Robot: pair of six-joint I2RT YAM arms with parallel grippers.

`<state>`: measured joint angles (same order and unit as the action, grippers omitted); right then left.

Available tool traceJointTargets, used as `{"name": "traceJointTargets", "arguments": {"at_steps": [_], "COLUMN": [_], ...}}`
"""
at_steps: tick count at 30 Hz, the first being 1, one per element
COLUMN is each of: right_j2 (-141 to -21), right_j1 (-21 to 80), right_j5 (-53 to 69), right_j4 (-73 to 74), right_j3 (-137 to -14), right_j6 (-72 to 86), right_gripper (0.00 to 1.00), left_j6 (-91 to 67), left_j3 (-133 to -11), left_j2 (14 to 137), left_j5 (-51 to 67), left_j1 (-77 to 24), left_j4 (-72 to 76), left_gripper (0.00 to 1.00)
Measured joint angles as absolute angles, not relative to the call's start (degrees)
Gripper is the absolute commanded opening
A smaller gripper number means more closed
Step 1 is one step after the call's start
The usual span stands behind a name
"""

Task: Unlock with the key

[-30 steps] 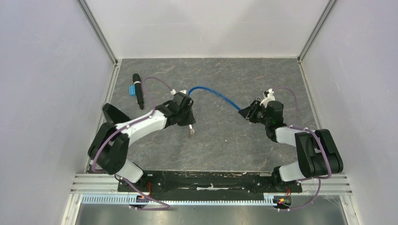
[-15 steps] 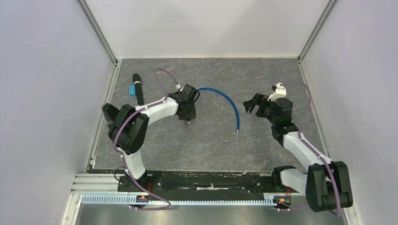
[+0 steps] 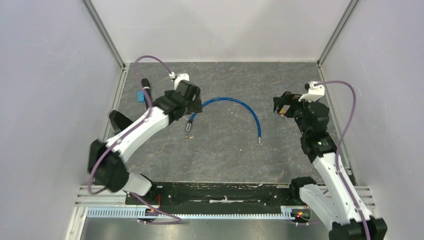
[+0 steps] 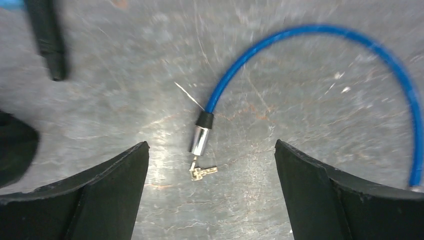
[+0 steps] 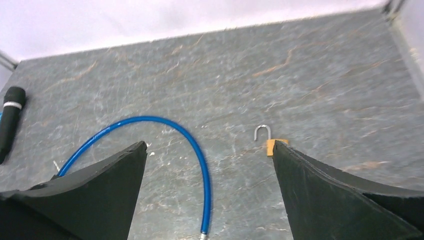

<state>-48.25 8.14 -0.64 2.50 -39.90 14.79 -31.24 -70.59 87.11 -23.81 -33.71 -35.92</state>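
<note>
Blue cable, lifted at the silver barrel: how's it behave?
Probably floppy: the blue cable lies in a loose arc, so the rest would trail. The silver barrel looks round and smooth, so it may roll or slip.

Views seemingly share cable (image 3: 231,99) (left blurred).

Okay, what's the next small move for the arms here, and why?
Probably just draw both arms back toward their bases. The cable lies in an open arc, its free end well apart from the barrel, and the key sits at the barrel's mouth. The left hand and right hand are open and hold nothing, so the unlocking looks done.
</note>
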Motion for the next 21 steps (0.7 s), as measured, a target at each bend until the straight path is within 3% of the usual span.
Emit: {"name": "traceJointTargets", "arguments": {"at_steps": [12,21], "right_j2": [-19.88,-11.35], "right_j1": [15.18,18.98], "right_j5": [-23.27,-35.09], "right_j4": [3.84,3.33], "right_j3": [-32.34,-26.17], "right_j6": [0.97,-7.35], "right_gripper": [0.98,0.98], "left_j6": [-22.13,-19.35], "left_j3": [-60.73,-47.48], "left_j2": [41.87,28.93], "left_j5": [-39.90,-46.15], "left_j1": [-33.54,-33.50], "left_j4": [-32.45,-29.56], "left_gripper": [1.00,1.00]}}
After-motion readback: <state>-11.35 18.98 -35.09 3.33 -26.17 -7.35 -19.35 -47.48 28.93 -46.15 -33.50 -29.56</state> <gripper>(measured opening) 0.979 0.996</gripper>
